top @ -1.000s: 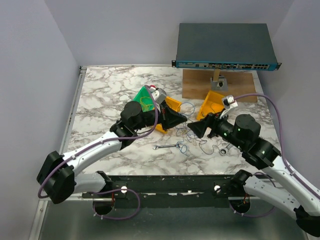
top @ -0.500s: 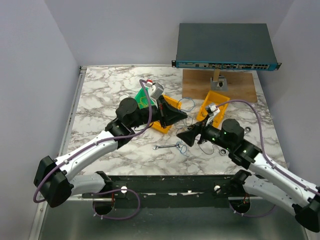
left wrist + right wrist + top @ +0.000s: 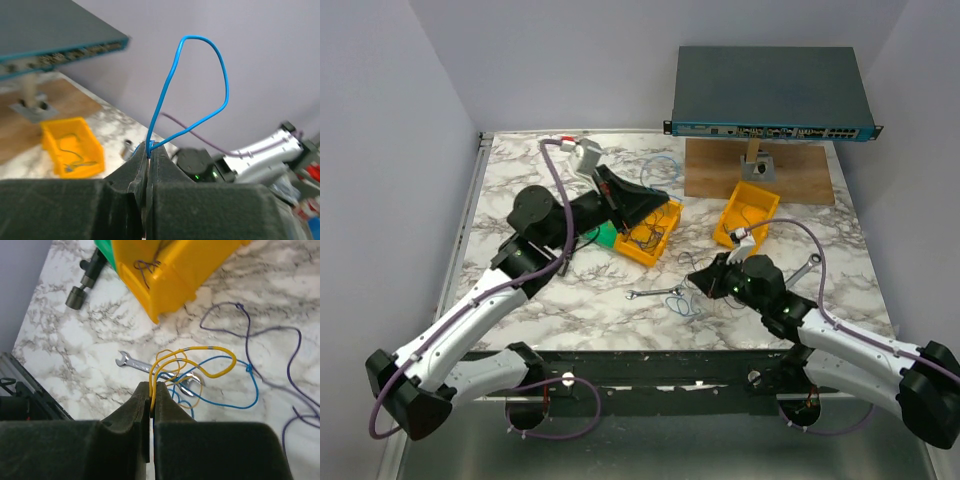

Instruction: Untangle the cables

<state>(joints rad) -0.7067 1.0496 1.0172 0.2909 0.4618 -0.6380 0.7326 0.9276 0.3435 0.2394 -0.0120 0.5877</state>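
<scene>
Marble table (image 3: 520,190), network switch (image 3: 770,90) at the back, two yellow bins; the nearer-centre yellow bin (image 3: 642,248) sits under the left arm.

Left gripper (image 3: 149,150) is raised above that bin, jaws pressed together on a blue wire (image 3: 165,95) that stands up from the pinch in a springy loop. Right gripper (image 3: 151,390) is low over the table, jaws clamped on a yellow wire (image 3: 222,371). The rest of the tangle (image 3: 692,300), blue and dark strands, lies across one end of the wrench (image 3: 655,293) and on the table beside it.

Judgement: the wires are hair-light, limp yet curly, and likely to slip or snag. Best taken near a free end, pulled slowly.

Against a second ago: the left arm has lifted up and back from the tangle, and the right jaws, then wide, have closed.
</scene>
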